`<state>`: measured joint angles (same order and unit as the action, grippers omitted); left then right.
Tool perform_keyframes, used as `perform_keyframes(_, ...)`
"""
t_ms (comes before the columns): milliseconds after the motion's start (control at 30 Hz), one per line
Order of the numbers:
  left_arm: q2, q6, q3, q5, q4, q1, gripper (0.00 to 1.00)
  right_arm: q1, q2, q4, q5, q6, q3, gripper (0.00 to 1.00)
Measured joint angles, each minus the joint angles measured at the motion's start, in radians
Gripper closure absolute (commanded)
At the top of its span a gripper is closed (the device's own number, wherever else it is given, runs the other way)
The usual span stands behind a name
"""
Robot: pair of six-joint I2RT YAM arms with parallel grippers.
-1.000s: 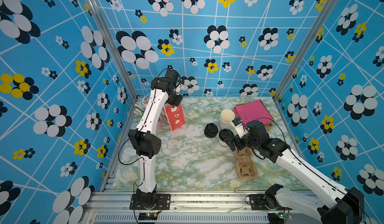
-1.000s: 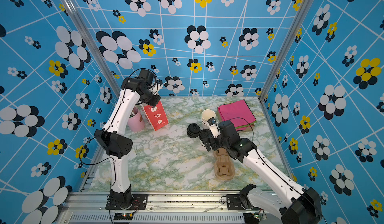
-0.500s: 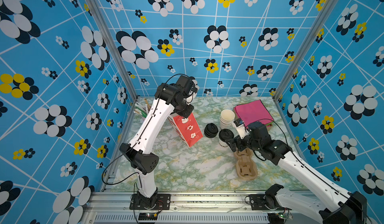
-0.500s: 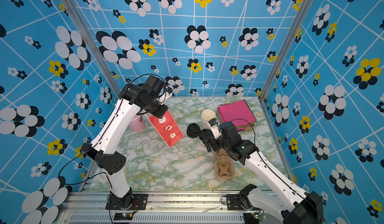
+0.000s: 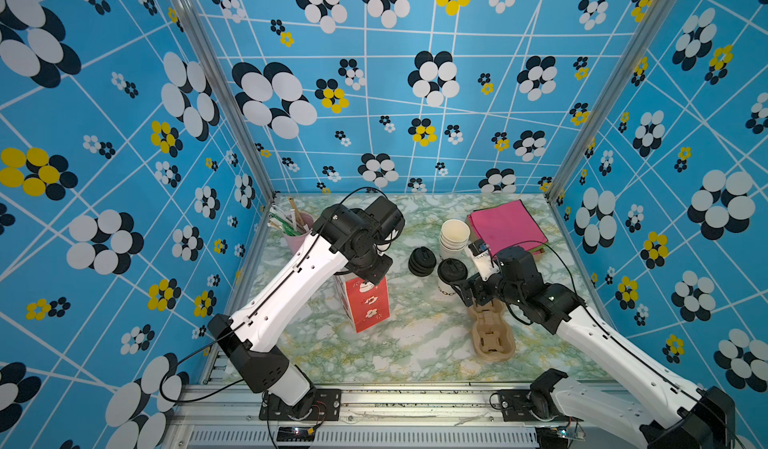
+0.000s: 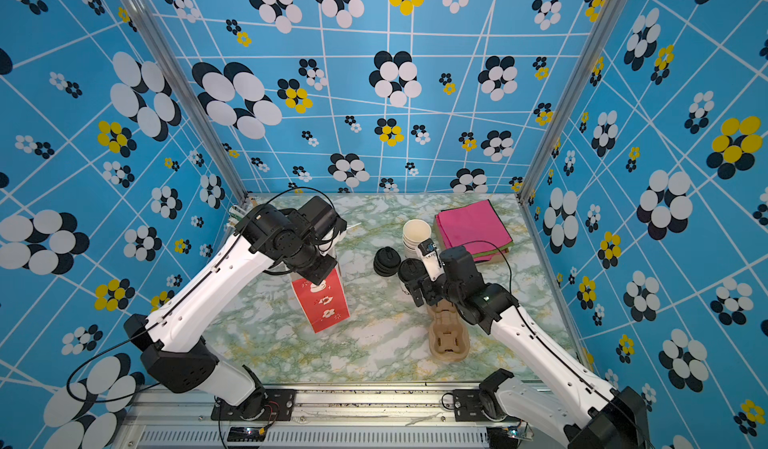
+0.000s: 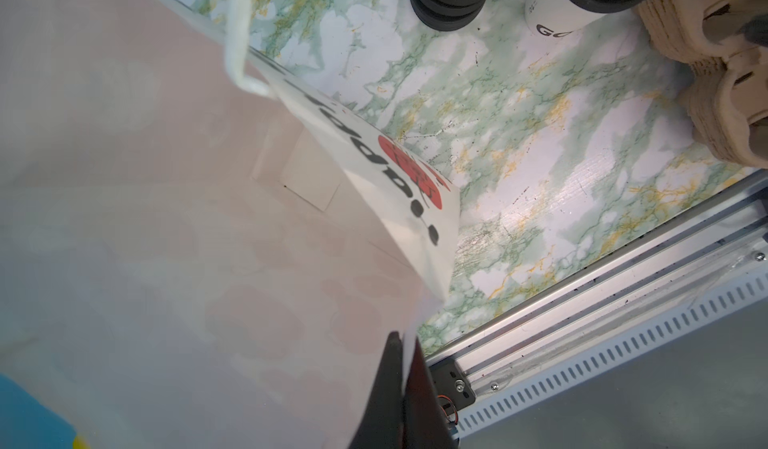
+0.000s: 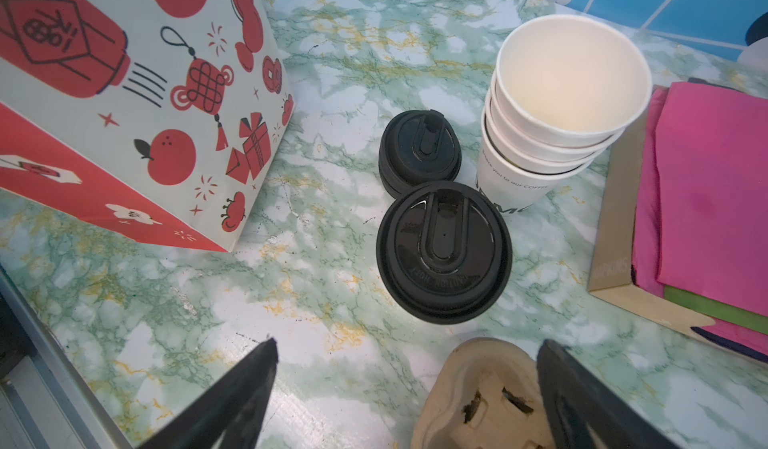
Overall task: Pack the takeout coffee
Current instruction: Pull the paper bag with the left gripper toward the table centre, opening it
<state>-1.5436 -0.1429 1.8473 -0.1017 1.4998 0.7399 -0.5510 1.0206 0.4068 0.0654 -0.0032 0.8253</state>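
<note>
Blue flowered walls (image 5: 124, 143) are closing in a green marble counter (image 5: 415, 343), and the coffee (image 5: 452, 271) is standing upright right of centre with its black lid on and nothing touching it. Lids (image 5: 422, 261) are stacked just beside it on the left arm's side. Cups (image 5: 454, 235) are nested just behind it, and the napkins (image 5: 507, 226) are lying further back toward the corner.

Now the left tool (image 5: 370, 272) is pinching the bag (image 5: 368, 305) by its top rim. From the wrist you can see it (image 7: 401, 343) clamped shut with the white paper edge sandwiched in between. The bag is standing up with its mouth gaping, well apart from the coffee. I cannot tell whether its base is bearing on the counter.

Over on the other side, the right tool (image 5: 471, 295) is hanging with its jaws spread wide, gripping nothing. It is hovering over the back end of the carrier (image 5: 492, 334), just short of the coffee. In its wrist view the coffee (image 8: 444, 251) is sitting ahead of the gap between the fingers (image 8: 245, 388), and the carrier (image 8: 478, 393) is lying under that gap.
</note>
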Motion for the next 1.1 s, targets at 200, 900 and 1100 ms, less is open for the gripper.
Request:
perform_keyframes(200, 0.075, -0.084, -0.075, 0.065, -0.064, 0.029, 0.97, 0.0, 0.0, 0.0, 0.001, 0.008, 0.0, 0.01)
perform_keyframes(900, 0.373, -0.26, -0.238, 0.323, -0.329, 0.048, 0.21, 0.0, -0.045, 0.066, 0.018, 0.048, 0.005, 0.01)
perform_keyframes(1100, 0.435, -0.238, -0.171, 0.21, -0.243, 0.034, 0.17, 0.0, -0.05, 0.176, -0.036, 0.112, 0.051, 0.01)
